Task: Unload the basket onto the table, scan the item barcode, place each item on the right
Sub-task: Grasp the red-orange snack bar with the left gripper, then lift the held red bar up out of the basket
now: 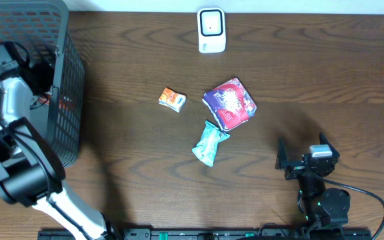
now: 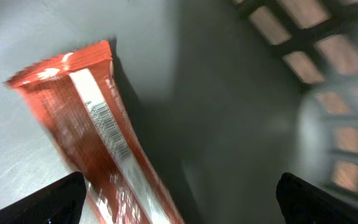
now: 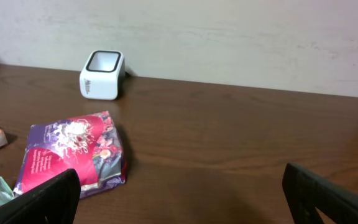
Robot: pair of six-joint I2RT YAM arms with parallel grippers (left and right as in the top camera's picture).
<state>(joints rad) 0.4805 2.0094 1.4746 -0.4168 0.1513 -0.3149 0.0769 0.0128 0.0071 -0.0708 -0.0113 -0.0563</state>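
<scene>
Red packet (image 2: 104,143) fills the left wrist view, lying flat on the grey floor of the mesh basket (image 2: 328,81). It's a long, glossy wrapper with a white strip down its length, and the barcode (image 2: 107,121) is printed there, facing up. The left gripper (image 2: 185,202) hangs over it with its fingers spread wide, touching nothing and holding nothing. My read is that this one is about to be picked up out of the basket, though one just binned would look much the same.

From overhead, the left arm (image 1: 9,100) reaches into the basket at the far left, and its fingers are hidden by the mesh. The white scanner (image 1: 211,30) stands at the back edge of the table (image 1: 325,60), well apart from the basket. An orange packet (image 1: 172,99), a purple packet (image 1: 229,102) and a teal packet (image 1: 210,143) lie mid-table, so I'd say there's scanning left to do.

On the right wrist view, the right gripper (image 3: 185,199) is splayed open, empty and well above the wood. The purple packet is just ahead to its left, and the scanner window faces up.
</scene>
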